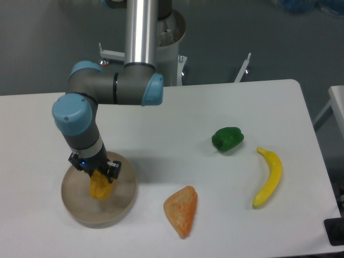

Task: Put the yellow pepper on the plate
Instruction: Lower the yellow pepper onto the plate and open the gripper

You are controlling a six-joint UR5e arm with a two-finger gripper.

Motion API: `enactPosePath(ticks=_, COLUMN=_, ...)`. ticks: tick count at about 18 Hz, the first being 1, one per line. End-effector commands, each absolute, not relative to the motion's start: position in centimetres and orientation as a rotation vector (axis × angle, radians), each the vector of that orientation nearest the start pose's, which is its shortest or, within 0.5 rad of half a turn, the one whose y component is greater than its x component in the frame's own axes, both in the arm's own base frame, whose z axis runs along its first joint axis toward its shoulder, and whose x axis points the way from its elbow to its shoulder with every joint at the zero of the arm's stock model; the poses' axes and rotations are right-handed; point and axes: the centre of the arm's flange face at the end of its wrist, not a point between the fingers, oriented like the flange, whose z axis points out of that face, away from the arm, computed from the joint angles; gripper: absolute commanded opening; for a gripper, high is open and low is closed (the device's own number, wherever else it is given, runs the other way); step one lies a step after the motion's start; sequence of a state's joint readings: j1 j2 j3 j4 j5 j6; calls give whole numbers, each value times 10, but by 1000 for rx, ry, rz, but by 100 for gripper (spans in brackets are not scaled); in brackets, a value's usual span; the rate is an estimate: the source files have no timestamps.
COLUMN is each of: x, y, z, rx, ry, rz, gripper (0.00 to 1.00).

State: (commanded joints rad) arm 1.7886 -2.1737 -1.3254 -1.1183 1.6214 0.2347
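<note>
holding the yellow pepper (100,188) tight, the claw (99,173) hangs well above the plate (75,207). the pepper is still some way clear of the plate. if the claw opens while it is too high, the lumpy pepper may bounce, roll over the rim and land on the table (215,102). if it pushes down too hard, the plate may slide.
</note>
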Motion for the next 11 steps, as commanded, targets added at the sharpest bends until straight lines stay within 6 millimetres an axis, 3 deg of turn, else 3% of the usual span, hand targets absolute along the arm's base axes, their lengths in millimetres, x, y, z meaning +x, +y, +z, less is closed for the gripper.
enactPosePath(ticks=11, x=-31, y=730, z=275, rx=-3070, ry=39, rz=115, gripper=47)
